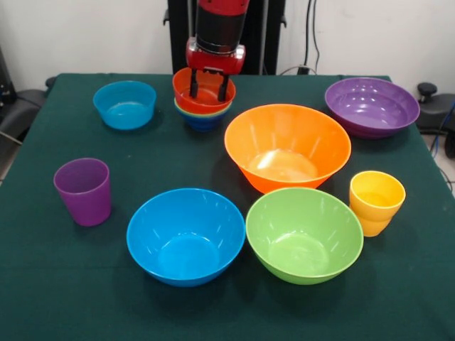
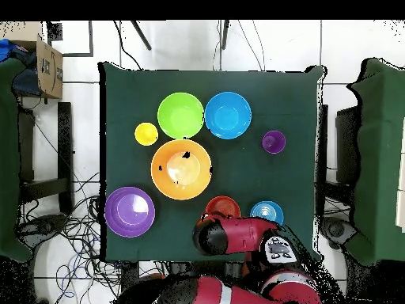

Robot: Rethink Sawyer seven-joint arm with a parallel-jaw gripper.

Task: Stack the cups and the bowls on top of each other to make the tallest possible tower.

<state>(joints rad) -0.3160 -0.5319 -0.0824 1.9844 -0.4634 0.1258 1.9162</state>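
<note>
My gripper (image 1: 207, 87) hangs open over a short tower of three nested small bowls at the table's far side. A red-orange bowl (image 1: 207, 104) is on top, a green one (image 1: 186, 111) under it and a dark blue one (image 1: 204, 123) lowest. Both fingertips reach down inside the red-orange bowl's rim. In the overhead view the arm (image 2: 233, 235) covers the gripper, and the red-orange bowl (image 2: 222, 208) shows beside it. The purple cup (image 1: 84, 190) stands upright at the front left. The yellow cup (image 1: 376, 201) stands upright at the right.
The small light blue bowl (image 1: 125, 104) sits left of the tower. The large orange bowl (image 1: 287, 145) is in the middle and the wide purple bowl (image 1: 371, 105) at the far right. The large blue bowl (image 1: 185, 234) and large green bowl (image 1: 303, 233) sit in front.
</note>
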